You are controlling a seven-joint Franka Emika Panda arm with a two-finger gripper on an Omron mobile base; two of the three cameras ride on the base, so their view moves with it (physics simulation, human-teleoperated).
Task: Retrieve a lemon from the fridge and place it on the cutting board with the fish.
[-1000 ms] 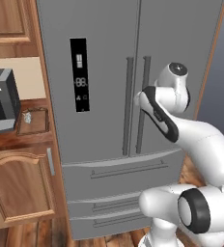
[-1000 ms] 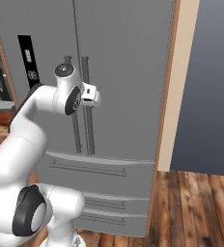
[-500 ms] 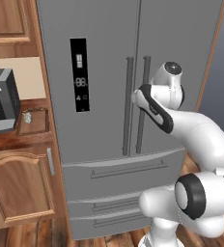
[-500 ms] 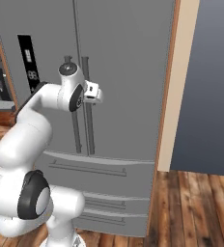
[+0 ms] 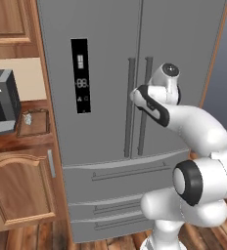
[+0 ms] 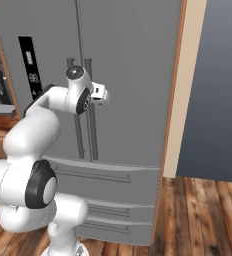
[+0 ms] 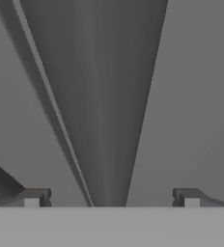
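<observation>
The tall grey fridge point(image 5: 101, 58) stands with both doors shut, seen too in the right base view point(image 6: 133, 50). My gripper point(image 7: 111, 198) is open, right up against the doors at the height of the long bar handles point(image 5: 146, 97). In the hand view one handle bar point(image 7: 104, 120) runs between the two spread fingertips point(image 7: 34, 198) without touching them. The brown cutting board point(image 5: 33, 123) lies on the counter left of the fridge with the pale fish point(image 5: 27, 118) on it. The lemon is hidden.
A dark coffee machine point(image 5: 0, 100) stands on the counter left of the board, above wooden cabinets point(image 5: 20, 190). Fridge drawers point(image 5: 110, 195) sit below the doors. A beige wall edge point(image 6: 180, 100) and wood floor point(image 6: 203, 215) lie to the right.
The hand has edged a little closer to the fridge handles and the arm's elbow has shifted. The jaws have stayed open and the doors shut.
</observation>
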